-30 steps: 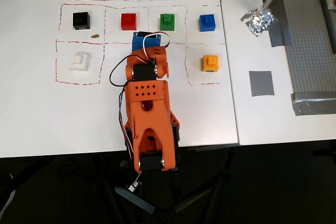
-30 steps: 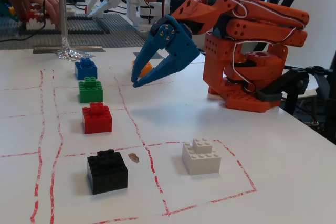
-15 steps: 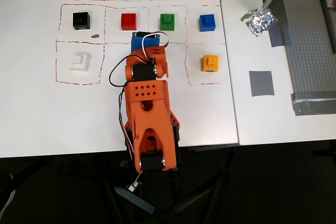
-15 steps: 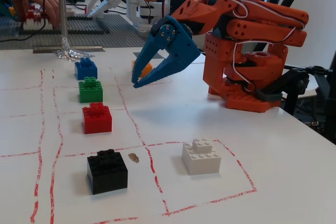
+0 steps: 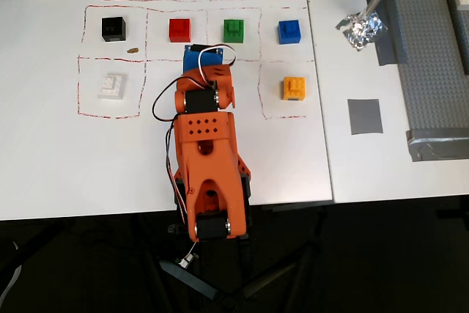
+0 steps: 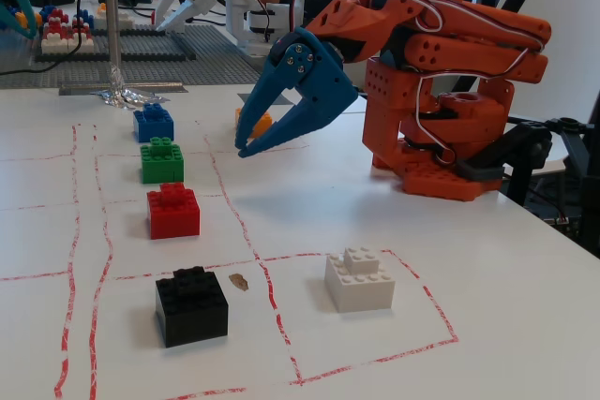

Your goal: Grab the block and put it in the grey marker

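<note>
I see the orange arm folded low over the white bench [image 5: 66,166], its blue pincer [image 6: 242,149] raised clear of the surface in the fixed view, jaws shut and holding nothing. In the overhead view only the blue top of the pincer [image 5: 201,55] shows past the wrist, so the jaws cannot be judged there.

The block [image 5: 289,31], a blue brick, sits in its red-lined cell at the right end of a row in the overhead view, with the green brick [image 5: 234,30], red brick [image 5: 179,30] and black brick [image 5: 113,28] to its left. In the fixed view the block [image 6: 153,123] is the farthest of that row, upright, and apart from the pincer tips. The orange-yellow brick [image 5: 294,87] lies in the cell just below the block in the overhead view; the white brick [image 5: 111,86] sits in the cell under the black brick.

The grey marker [image 5: 364,116] lies flat on the adjoining bench panel to the right in the overhead view, bare, well apart from the block. Above it is the crumpled foil [image 5: 360,31] at the foot of a metal rod, and the grey studded baseplate [image 5: 432,64] runs along the right edge.
</note>
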Tool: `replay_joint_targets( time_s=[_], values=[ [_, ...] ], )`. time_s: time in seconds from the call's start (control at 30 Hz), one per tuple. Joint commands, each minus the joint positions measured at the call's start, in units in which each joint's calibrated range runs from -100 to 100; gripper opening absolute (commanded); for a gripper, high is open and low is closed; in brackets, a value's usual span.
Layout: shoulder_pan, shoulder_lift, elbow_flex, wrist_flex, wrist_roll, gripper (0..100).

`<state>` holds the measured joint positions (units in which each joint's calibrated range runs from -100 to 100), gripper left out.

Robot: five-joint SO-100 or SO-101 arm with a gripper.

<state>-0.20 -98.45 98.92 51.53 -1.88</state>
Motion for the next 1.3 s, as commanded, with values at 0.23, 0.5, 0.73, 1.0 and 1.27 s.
replay_joint_targets(
  time_s=[0.23,0.5,0.73,1.0,1.27],
  values=[
    [4.7,18.5,-12.6,-3.3,-3.3,0],
    [10.7,43.9,-33.4,-2.6,-9.1,0],
    [15.6,64.5,-56.1,5.7,-15.8,0],
    [22.3,76.4,-70.5,10.6,-21.2,4],
    [28.1,85.1,-76.7,10.6,-22.0,4]
  ],
)
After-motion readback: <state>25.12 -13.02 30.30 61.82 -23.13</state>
